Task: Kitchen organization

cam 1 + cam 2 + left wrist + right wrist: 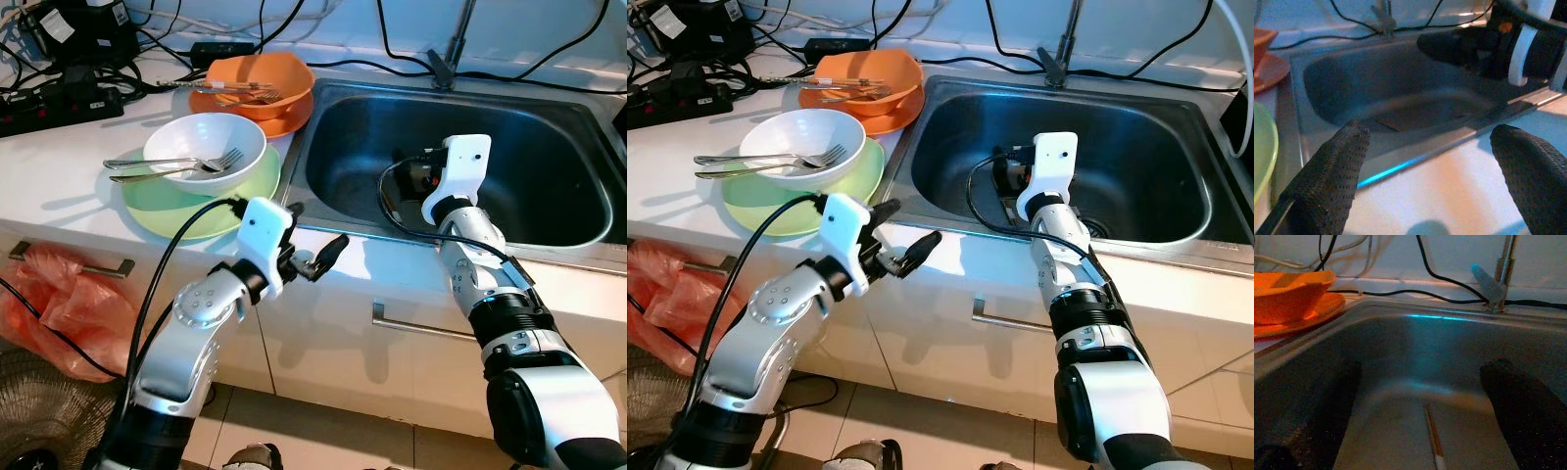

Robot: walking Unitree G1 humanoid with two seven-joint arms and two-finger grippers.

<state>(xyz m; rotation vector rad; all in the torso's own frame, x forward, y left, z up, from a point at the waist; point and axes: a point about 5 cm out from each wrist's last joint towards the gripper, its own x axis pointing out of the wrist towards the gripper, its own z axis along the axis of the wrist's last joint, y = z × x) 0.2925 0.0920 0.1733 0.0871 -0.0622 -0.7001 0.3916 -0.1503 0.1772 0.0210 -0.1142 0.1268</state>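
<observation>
With fingers spread, the right gripper (pixel 1420 406) is held level above the sink (pixel 549 230) over 1 chopstick (pixel 1433 435) on its floor, so a lowered, centred pinch is judged next, while the left gripper (pixel 1435 166) is held open, empty, over the counter edge.

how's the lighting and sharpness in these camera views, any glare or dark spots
Eye views: bright and sharp, with the white countertop nearly washed out. Left wrist view: dim, its black fingers soft and close, a blue glint on the steel sink rim. Right wrist view: dark and grainy inside the basin, blue reflection on its far wall, orange bowl glowing.
</observation>
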